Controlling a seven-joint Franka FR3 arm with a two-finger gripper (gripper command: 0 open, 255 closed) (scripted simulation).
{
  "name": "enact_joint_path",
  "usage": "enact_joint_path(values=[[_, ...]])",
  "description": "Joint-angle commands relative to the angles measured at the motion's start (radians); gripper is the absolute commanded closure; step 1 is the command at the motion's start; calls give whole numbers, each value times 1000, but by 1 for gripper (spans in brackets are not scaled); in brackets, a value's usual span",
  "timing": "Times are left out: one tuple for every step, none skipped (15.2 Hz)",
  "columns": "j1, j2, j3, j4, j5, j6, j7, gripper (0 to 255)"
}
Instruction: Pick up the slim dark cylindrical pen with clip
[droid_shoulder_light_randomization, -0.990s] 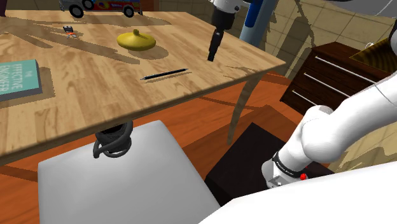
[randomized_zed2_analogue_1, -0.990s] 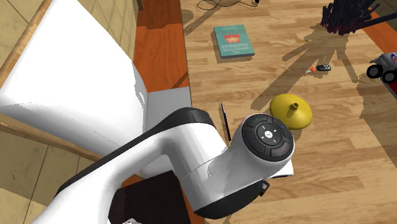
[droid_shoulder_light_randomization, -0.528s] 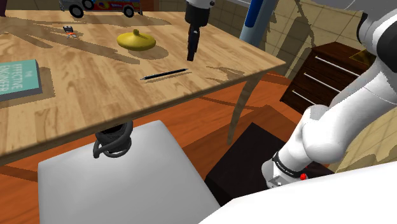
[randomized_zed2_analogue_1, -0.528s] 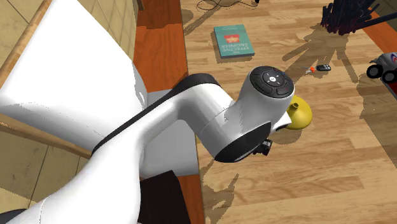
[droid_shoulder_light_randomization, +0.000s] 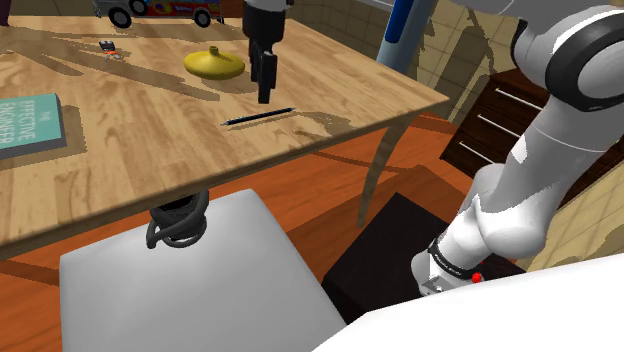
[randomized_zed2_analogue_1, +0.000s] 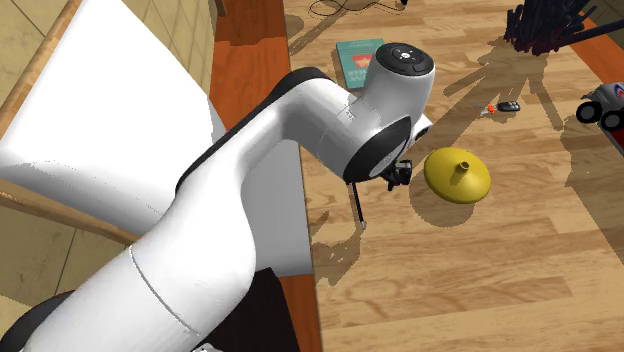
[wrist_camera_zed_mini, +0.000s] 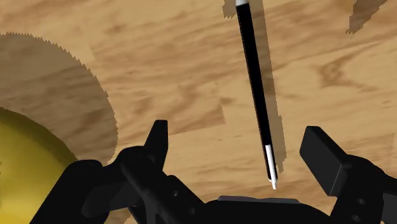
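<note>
Pincer (wrist_camera_zed_mini: 236, 130) is spread, nothing between the fingers (wrist_camera_zed_mini: 158, 137) touches them. It hangs above the wooden desk (droid_shoulder_light_randomization: 120, 130), not yet down at surface level, judging from the shoulder view. The pen (wrist_camera_zed_mini: 256, 89), slim and black with a pale tip, lies flat on the desk. It runs lengthwise away from the pincer and roughly square to the closing line. It sits closer to one finger than the other, and its pale tip end is the part nearest the pincer.

In the shoulder view the pincer (droid_shoulder_light_randomization: 265, 97) is just above and slightly beyond the pen (droid_shoulder_light_randomization: 258, 116), which lies near the desk's front edge. A yellow domed object (droid_shoulder_light_randomization: 214, 64) is near, apart from the pen, on the other finger's side.

Step in hand: lining up over the pen before descent.

Risks:
- The pen is off-centre in the gap, so the nearer finger would likely hit it first and shove or roll it.
- A grab near the tip end, not the middle, means the pen may pivot or droop when lifted.
- The pen is thin and lies flat. Stopping too high closes on air. Going too low jams the fingertips into the desk.
- A round body and a nearby desk edge mean a nudge could roll it off.
- The far finger could clip the yellow object if the pincer drifts that way.
</note>
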Motion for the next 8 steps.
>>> enact_joint_path(values=[[23, 56, 22, 75, -9, -23, -32, 0], [35, 81, 33, 108, -14, -34, -47, 0], [47, 105, 44, 140, -19, -44, -63, 0], [59, 129, 55, 173, -25, -55, -78, 0], [72, 153, 65, 205, -31, -66, -93, 0], [86, 176, 76, 238, -38, -78, -108, 0], [89, 181, 78, 245, -39, -80, -111, 0], [87, 176, 78, 224, -38, -65, -111, 0]])
